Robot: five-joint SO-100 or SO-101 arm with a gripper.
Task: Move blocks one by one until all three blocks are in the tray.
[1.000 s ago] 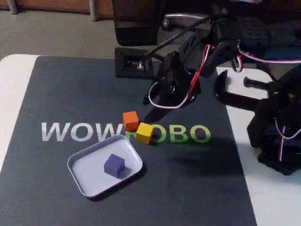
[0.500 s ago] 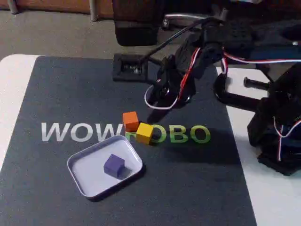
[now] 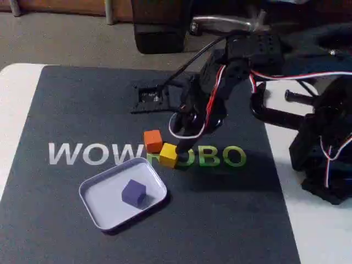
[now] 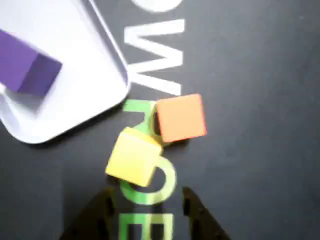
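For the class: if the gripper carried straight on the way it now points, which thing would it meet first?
Most likely the yellow block, which lies just ahead of the open gripper in the wrist view. The orange block sits slightly beyond it; depth is uncertain.

In the fixed view, the purple block (image 3: 133, 192) is lying inside the tray (image 3: 97, 212), which is sitting on a dark mat (image 3: 82, 110) on the desk (image 3: 14, 104). The orange block (image 3: 153, 140) and the yellow block (image 3: 168, 154) are touching each other just beside the tray's far corner. The end effector (image 3: 186, 127) is hanging above the mat, near the yellow block.
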